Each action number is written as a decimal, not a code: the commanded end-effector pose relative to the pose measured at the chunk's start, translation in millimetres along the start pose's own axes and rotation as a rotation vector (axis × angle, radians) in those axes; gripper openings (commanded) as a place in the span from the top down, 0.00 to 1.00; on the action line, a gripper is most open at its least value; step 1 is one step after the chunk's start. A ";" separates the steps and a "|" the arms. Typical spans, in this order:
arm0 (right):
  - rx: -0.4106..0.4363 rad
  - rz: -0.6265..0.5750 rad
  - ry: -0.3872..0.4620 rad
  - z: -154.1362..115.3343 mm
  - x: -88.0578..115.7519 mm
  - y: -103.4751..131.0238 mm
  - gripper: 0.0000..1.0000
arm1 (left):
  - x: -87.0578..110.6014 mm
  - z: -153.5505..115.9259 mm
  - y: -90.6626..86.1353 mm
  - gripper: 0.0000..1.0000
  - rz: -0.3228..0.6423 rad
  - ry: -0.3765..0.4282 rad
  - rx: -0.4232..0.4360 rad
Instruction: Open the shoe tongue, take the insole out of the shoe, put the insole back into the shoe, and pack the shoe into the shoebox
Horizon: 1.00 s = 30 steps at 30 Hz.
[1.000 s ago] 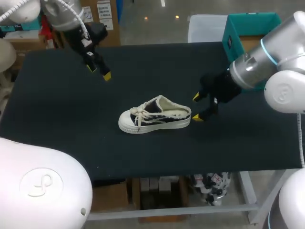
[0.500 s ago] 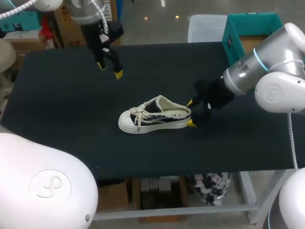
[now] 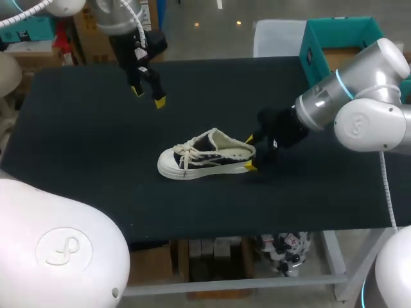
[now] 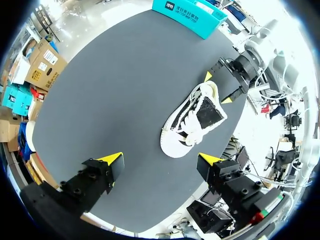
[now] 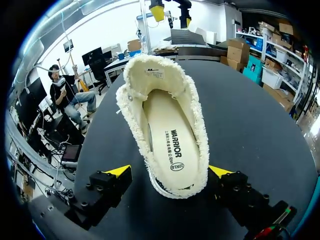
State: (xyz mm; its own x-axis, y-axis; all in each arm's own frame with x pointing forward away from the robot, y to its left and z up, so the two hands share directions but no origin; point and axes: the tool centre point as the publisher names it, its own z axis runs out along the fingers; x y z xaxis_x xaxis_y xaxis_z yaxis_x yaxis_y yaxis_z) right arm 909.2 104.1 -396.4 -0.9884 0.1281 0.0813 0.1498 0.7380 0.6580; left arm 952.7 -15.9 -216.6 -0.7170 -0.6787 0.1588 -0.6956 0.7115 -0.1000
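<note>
- Black cloth covers the table (image 3: 77,147); the white-and-dark shoe (image 3: 205,156) lies near its middle, toe to the left, with the insole (image 5: 170,145) inside.
- Right gripper (image 3: 248,153) is spread wide at the heel, one yellow tip on either side, gripping nothing.
- Left gripper (image 3: 148,96) hangs with fingers apart over the far left, well apart from the shoe.
- Teal shoebox (image 3: 313,54) sits at the far right corner.

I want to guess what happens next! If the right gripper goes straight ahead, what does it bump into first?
Most likely the heel of the shoe. The right gripper points straight at it, with an open finger on either side of the heel.
</note>
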 end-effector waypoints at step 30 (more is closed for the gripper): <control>-0.019 0.038 0.038 33.3 -9.2 -3.3 0.00 | 4.1 7.9 -5.8 0.00 0.004 0.008 -0.016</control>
State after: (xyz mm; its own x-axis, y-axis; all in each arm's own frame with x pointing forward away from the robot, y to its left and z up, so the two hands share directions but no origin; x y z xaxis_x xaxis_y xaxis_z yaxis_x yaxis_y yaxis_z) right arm 914.4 120.3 -421.6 -0.9823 0.1402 0.1246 0.1875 0.7211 0.6670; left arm 951.4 -23.6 -222.5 -0.7206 -0.6738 0.1634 -0.6910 0.7174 -0.0891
